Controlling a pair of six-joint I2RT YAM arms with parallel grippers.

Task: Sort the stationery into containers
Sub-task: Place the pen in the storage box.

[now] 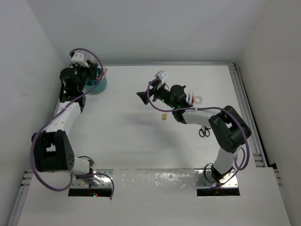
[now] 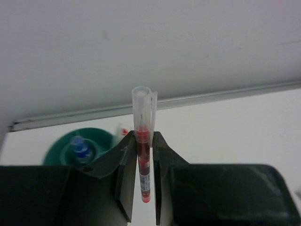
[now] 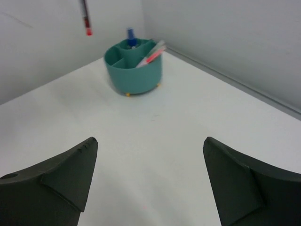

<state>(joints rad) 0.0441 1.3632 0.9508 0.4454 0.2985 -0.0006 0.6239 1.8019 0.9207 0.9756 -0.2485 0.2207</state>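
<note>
My left gripper [image 2: 144, 143] is shut on a thin red pen [image 2: 143, 155] with a clear cap, held upright between the fingers. It hangs beside the round teal tub [image 2: 63, 146], which holds a blue-capped bottle [image 2: 81, 147]. In the top view the left gripper [image 1: 90, 74] is over the tub [image 1: 98, 85] at the far left. My right gripper [image 3: 150, 155] is open and empty above bare table, facing the tub [image 3: 134, 70], with pens [image 3: 151, 54] leaning in one compartment. On the table lie a tan eraser [image 1: 163, 117], black scissors [image 1: 204, 132] and a white tape roll [image 1: 198, 99].
White walls close in the table at the back and left, close to the tub. A metal rail [image 1: 244, 108] runs along the right edge. The right arm's forearm [image 1: 197, 114] reaches over the table between the tape roll and the scissors.
</note>
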